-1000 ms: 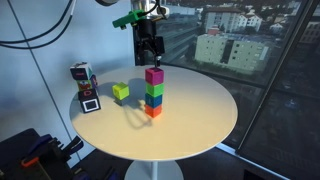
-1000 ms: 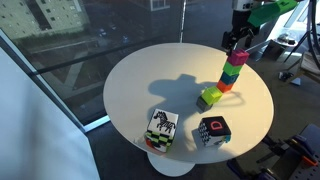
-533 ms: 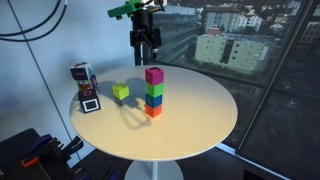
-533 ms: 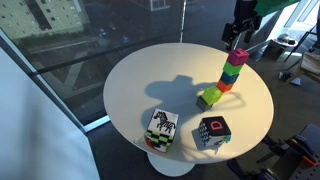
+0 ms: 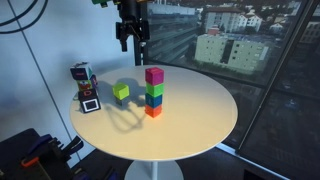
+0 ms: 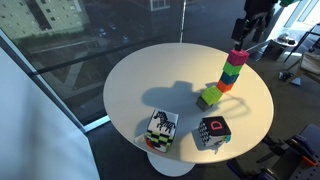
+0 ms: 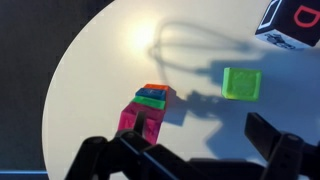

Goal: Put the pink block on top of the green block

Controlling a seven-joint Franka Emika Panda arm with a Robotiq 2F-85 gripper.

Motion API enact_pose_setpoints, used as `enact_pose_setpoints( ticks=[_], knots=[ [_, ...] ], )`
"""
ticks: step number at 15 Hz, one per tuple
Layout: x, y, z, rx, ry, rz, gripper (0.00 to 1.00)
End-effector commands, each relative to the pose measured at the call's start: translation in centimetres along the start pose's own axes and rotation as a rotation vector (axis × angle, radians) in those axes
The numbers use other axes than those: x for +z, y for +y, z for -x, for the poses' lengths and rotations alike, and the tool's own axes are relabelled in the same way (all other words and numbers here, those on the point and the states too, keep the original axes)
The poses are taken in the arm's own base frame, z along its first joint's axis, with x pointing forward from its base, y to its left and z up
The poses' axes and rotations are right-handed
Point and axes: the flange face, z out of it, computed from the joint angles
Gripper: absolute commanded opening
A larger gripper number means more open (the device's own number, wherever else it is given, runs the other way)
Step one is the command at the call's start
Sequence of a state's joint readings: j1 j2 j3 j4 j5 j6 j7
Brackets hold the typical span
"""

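Gripper (image 5: 133, 42) hangs in air well above round white table (image 5: 205, 125), touching nothing; in an exterior view it sits higher than the stack top & off to the lime-cube side. Jaws spread wide, empty: wrist view shows both fingers (image 7: 108, 160) far apart w/ nothing held in the gap. Pink block (image 5: 154, 75) rests on top of green block (image 5: 154, 89), edges approx flush. Below green: blue block (image 5: 154, 100), then orange block (image 5: 153, 111) on the table. 4-high stack, upright, roughly mid-table, same order in both exterior views. Lime cube (image 5: 121, 92) on top of a dark grey block, near stack base, not touching it. Three patterned cubes near table rim, well apart from stack: zebra-striped cube (image 6: 161, 128) on top of another patterned cube, & black cube w/ red mark (image 6: 212, 132), side by side w/ a gap btwn. Wrist view looks down on stack, pink face nearest camera, lime cube off to its right
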State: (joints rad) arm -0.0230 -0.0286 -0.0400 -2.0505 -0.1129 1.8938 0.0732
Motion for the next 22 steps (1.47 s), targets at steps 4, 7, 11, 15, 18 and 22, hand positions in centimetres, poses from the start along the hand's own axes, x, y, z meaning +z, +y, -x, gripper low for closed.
enact_pose_setpoints(
  ticks=[4, 7, 11, 15, 18, 22],
  knots=[
    [-2.0, -0.1, 5.1, -0.026, -0.087, -0.002, 1.0],
    [-3.0, 0.1, 7.0, -0.028, -0.115, -0.004, 1.0],
    [-4.3, 0.4, 9.1, -0.043, -0.114, -0.011, 1.0],
    [-5.5, 0.6, 10.9, -0.072, -0.078, -0.029, 1.0],
    [-6.3, 0.8, 12.2, -0.089, -0.046, -0.046, 1.0],
    [-7.2, 0.8, 13.6, -0.09, 0.006, -0.073, 1.0]
  ],
)
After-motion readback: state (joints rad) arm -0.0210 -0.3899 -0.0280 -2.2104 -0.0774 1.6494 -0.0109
